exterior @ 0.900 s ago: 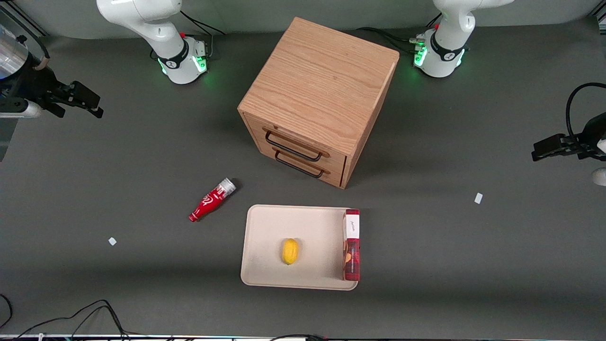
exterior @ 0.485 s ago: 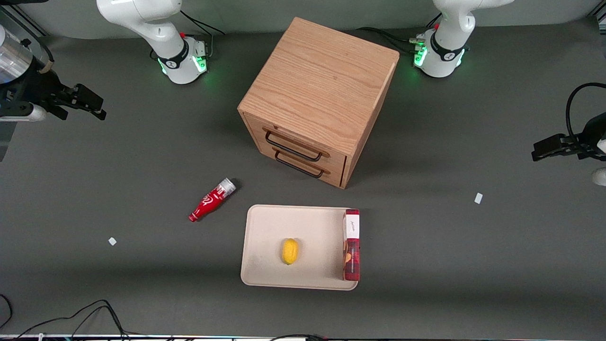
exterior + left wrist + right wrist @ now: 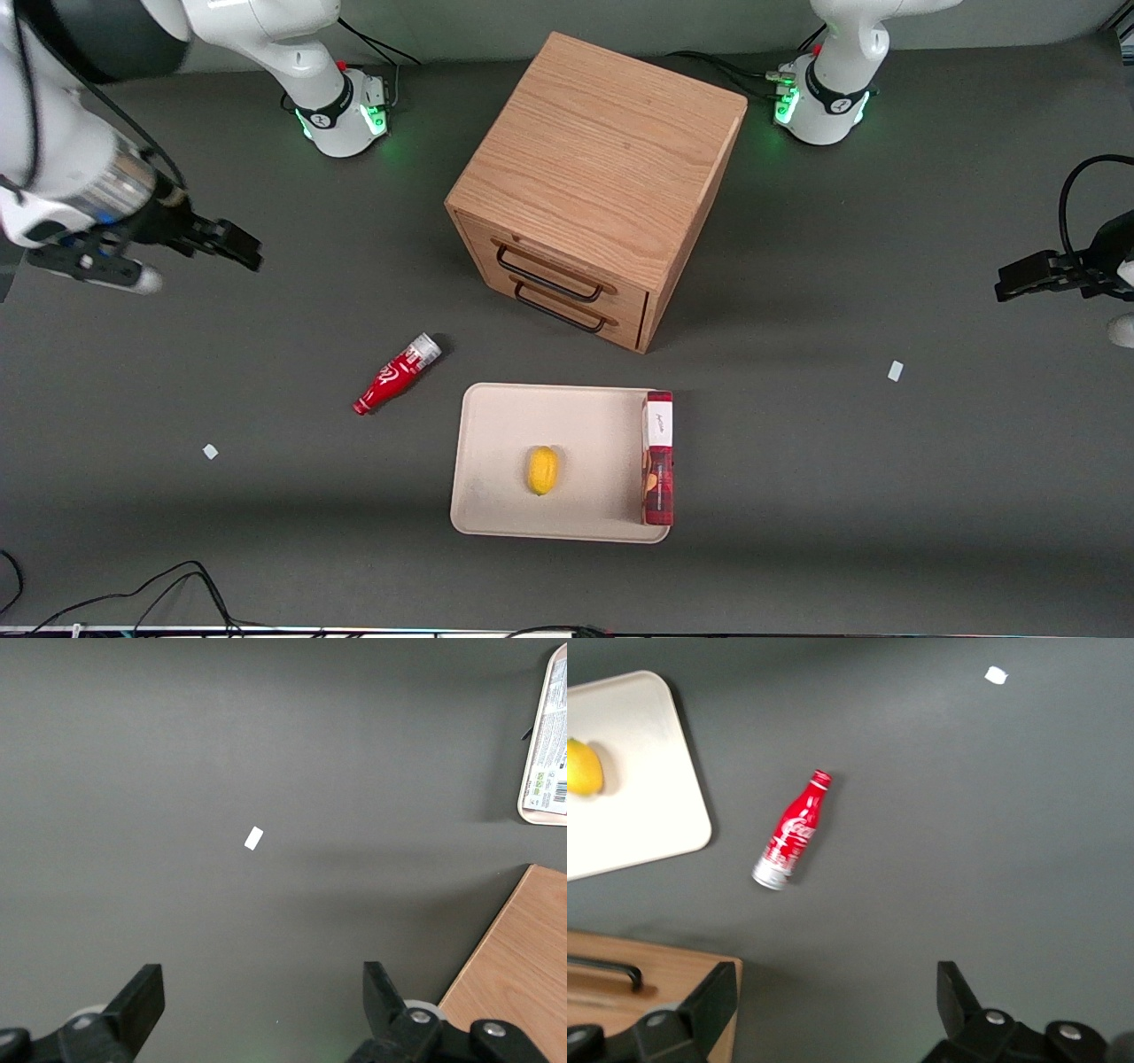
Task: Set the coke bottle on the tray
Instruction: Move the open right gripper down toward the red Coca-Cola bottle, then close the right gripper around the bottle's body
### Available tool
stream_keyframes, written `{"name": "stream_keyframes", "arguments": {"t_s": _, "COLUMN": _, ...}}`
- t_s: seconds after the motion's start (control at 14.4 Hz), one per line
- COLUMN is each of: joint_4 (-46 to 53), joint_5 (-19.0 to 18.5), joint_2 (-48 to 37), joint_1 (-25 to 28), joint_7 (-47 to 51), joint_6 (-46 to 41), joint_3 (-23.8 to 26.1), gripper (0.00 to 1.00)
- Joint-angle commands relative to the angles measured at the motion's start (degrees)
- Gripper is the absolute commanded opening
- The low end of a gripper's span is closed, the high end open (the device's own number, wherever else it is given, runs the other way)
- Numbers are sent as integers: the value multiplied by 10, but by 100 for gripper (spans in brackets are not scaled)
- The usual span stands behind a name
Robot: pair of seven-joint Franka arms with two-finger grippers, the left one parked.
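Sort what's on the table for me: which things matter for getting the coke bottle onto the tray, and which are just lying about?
Job:
coke bottle, lying on the table
tray
gripper, open, above the table, apart from the bottle

Lying about:
lemon, on the tray
red-and-white box, along the tray's edge
drawer cabinet

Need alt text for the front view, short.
Small red coke bottle lies on the dark table beside a cream rectangular tray holding a yellow lemon and red-and-white box. The open black gripper hovers toward the working arm's end, holding nothing.
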Motion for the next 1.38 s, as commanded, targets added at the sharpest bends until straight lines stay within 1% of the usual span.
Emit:
{"name": "stream_keyframes", "arguments": {"t_s": 0.0, "joint_4": 21, "joint_5": 6, "joint_2": 67, "joint_1": 2, "joint_7": 96, "joint_6": 47, "joint_3": 19, "gripper": 100}}
{"name": "stream_keyframes", "arguments": {"t_s": 0.21, "joint_4": -10, "joint_5": 5, "joint_2": 111, "joint_1": 8, "joint_7": 185, "joint_6": 133, "joint_3": 35, "gripper": 100}}
{"name": "stream_keyframes", "arguments": {"t_s": 0.42, "joint_4": -22, "joint_5": 5, "joint_2": 163, "joint_1": 22, "joint_7": 270, "joint_6": 185, "joint_3": 38, "gripper": 100}}
{"name": "stream_keyframes", "arguments": {"t_s": 0.62, "joint_4": -40, "joint_5": 4, "joint_2": 203, "joint_1": 24, "joint_7": 328, "joint_6": 237, "joint_3": 41, "gripper": 100}}
{"name": "stream_keyframes", "arguments": {"t_s": 0.76, "joint_4": -69, "joint_5": 0, "joint_2": 220, "joint_1": 25, "joint_7": 330, "joint_6": 298, "joint_3": 41, "gripper": 100}}
{"name": "stream_keyframes", "arguments": {"t_s": 1.11, "joint_4": -96, "joint_5": -5, "joint_2": 271, "joint_1": 24, "joint_7": 346, "joint_6": 376, "joint_3": 41, "gripper": 100}}
{"name": "stream_keyframes", "arguments": {"t_s": 1.32, "joint_4": -101, "joint_5": -15, "joint_2": 288, "joint_1": 24, "joint_7": 346, "joint_6": 383, "joint_3": 41, "gripper": 100}}
